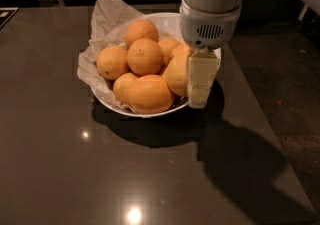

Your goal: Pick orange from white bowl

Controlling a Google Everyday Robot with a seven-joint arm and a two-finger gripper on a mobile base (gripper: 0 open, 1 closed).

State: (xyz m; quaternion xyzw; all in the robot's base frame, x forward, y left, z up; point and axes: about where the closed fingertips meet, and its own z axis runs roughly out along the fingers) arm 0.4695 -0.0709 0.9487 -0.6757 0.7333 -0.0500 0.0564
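Observation:
The white bowl (150, 111) stands on the dark table, lined with crumpled white paper (107, 16) and piled with several orange fruits. The orange (176, 73), large and yellow-orange, lies at the bowl's right side. My gripper (194, 88) hangs from the white arm (210, 14), reaches down into the right side of the bowl, and sits right against the orange, covering its right part. A deep-orange round fruit (145, 55) tops the pile, and an oval one (149, 93) lies at the front.
The dark glossy table (125, 169) runs to an edge on the right, with dark floor (290, 94) beyond it. Dark furniture stands behind the table at the top.

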